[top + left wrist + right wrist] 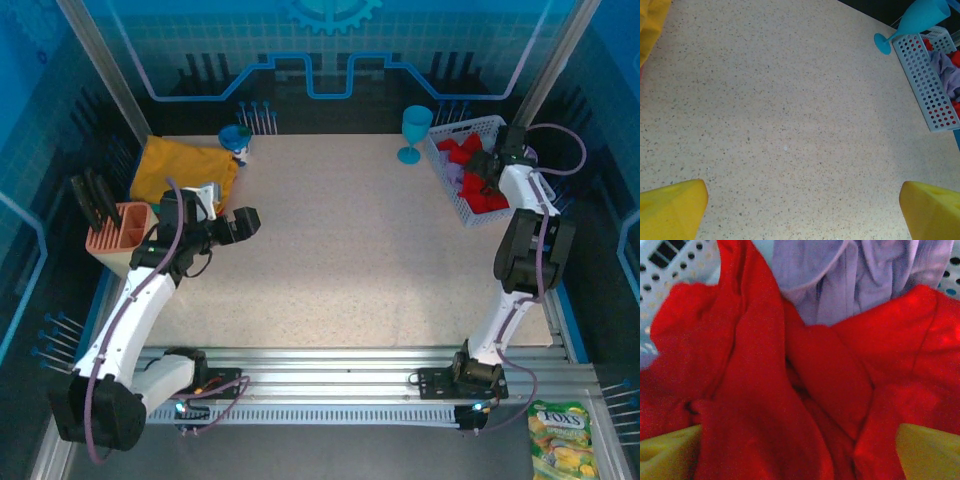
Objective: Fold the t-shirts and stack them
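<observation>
Speckled table [790, 100] under left jaws, spread wide | right jaws apart over red t-shirt [740, 370] | wrist view adds lavender t-shirt [855, 275]

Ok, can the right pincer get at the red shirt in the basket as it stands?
Probably yes: the right pincer hangs open just above the red shirt, which lies bunched on top in the basket. The lavender shirt lies beside it, not over it.

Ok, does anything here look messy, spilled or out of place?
Only the laundry: the red t-shirt and lavender t-shirt lie crumpled together in the white basket at the far right. Nothing looks spilled or damaged.
</observation>
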Robot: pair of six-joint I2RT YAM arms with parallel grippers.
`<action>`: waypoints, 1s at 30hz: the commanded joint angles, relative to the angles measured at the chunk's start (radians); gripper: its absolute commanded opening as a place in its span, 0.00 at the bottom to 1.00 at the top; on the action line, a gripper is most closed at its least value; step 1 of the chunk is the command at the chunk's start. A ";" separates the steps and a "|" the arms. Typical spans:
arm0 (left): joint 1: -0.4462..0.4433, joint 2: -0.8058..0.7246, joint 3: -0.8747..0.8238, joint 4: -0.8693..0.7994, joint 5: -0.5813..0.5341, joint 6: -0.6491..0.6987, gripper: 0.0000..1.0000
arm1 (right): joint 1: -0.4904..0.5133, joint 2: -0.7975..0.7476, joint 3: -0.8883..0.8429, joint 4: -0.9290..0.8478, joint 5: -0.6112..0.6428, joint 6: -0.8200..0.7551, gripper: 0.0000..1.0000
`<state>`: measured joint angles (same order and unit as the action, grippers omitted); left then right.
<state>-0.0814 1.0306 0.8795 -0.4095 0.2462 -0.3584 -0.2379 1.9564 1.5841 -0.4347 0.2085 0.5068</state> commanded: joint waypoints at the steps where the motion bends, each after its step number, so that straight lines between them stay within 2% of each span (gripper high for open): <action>1: -0.011 0.006 -0.007 0.040 0.036 -0.020 0.99 | 0.020 -0.099 -0.062 0.020 -0.011 -0.028 0.97; 6: -0.015 0.006 -0.010 0.042 0.038 -0.019 0.99 | 0.043 -0.160 -0.146 0.085 0.027 -0.048 0.98; 14: -0.020 0.003 -0.014 0.043 0.040 -0.018 0.99 | 0.063 -0.060 -0.063 0.139 0.028 -0.108 0.98; 18: -0.019 -0.014 -0.027 0.067 0.045 -0.044 0.99 | 0.088 -0.085 -0.071 0.159 0.114 -0.125 0.97; 21: -0.022 -0.016 -0.035 0.098 0.052 -0.056 0.99 | 0.121 -0.110 -0.069 0.150 0.232 -0.149 0.96; 27: -0.022 0.004 -0.014 0.052 0.047 -0.039 0.99 | 0.186 -0.158 -0.098 0.161 0.456 -0.158 0.92; 29: -0.024 0.000 -0.020 0.057 0.047 -0.041 0.99 | 0.203 -0.157 -0.109 0.211 0.459 -0.204 0.92; 30: -0.024 -0.001 -0.021 0.057 0.049 -0.042 0.99 | 0.203 -0.152 -0.110 0.237 0.418 -0.223 0.92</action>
<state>-0.0967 1.0332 0.8589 -0.3538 0.2707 -0.3939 -0.0505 1.8381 1.4864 -0.2787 0.5629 0.3428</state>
